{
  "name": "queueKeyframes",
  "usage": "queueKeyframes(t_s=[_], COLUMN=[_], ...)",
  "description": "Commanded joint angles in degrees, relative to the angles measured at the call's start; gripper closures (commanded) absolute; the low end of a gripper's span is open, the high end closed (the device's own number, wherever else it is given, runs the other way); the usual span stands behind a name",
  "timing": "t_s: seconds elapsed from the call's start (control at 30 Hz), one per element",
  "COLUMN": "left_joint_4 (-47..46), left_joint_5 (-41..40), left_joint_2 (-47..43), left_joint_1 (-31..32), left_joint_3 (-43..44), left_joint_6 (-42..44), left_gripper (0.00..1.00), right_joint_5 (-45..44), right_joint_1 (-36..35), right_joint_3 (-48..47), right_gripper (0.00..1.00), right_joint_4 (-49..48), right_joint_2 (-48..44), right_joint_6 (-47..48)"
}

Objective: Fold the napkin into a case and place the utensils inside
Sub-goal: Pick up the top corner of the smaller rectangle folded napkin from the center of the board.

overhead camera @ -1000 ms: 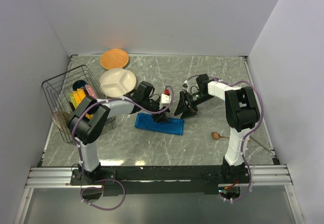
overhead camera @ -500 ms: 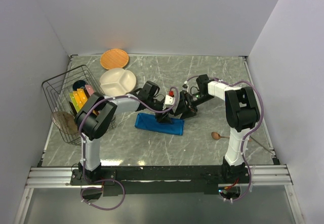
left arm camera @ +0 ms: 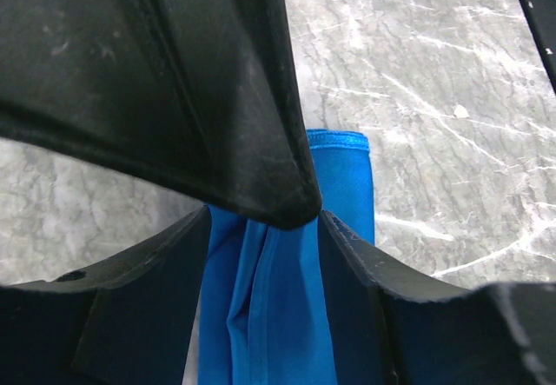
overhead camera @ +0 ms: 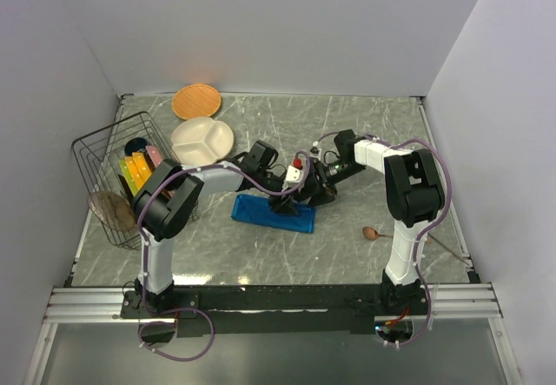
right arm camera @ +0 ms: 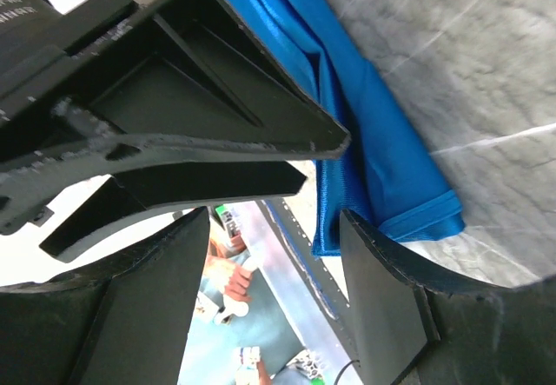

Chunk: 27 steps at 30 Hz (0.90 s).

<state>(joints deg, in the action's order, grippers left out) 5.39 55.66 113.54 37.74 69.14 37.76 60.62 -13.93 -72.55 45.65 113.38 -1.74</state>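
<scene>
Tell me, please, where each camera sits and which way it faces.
Top external: above and behind the bases, looking down on the table; both arms whole, reaching the blue napkin.
Left wrist: on the left gripper, looking down past its black fingers onto the napkin.
Right wrist: on the right gripper, looking along its fingers at the napkin's edge.
Shared: all three see the napkin.

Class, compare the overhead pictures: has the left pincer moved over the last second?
Yes. The left pincer has shifted rightwards, farther from the white divided plate, toward the right end of the blue napkin.
</scene>
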Motion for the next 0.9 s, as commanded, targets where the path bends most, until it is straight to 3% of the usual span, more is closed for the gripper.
queueKeyframes(t_s=[0.0, 0.13, 0.27, 0.47, 0.7, 0.87], left_joint_4=[-1.0, 0.3, 1.3, 0.4, -1.3, -0.8], left_joint_5=[3.8, 3.8, 3.8, 3.4, 2.3, 2.1], left_joint_2=[0.8, 1.1, 1.1, -0.2, -1.7, -1.7], left_joint_1=[0.8, 1.1, 1.1, 1.2, 1.3, 1.2], left_joint_3=[1.9, 2.2, 2.3, 1.2, 0.2, 0.4], left_joint_6=[2.2, 3.4, 4.4, 4.3, 3.5, 3.4], left_gripper=[0.44, 0.49, 0.64, 0.76, 0.79, 0.76], right_joint_5=[2.1, 2.7, 2.5, 2.6, -1.6, -2.3], right_joint_1=[-0.7, -0.7, -0.7, 1.7, 3.3, 3.3], right_joint_3=[-1.7, -2.0, -2.2, -3.1, -2.3, -1.9], right_gripper=[0.31, 0.31, 0.31, 0.27, 0.34, 0.41], right_joint_4=[2.1, 2.3, 2.4, 1.5, 0.3, 1.5], right_joint_2=[-2.2, -2.3, -2.1, -2.5, -3.2, -1.6], right_joint_6=[1.6, 2.9, 2.9, 0.3, -2.5, -2.9])
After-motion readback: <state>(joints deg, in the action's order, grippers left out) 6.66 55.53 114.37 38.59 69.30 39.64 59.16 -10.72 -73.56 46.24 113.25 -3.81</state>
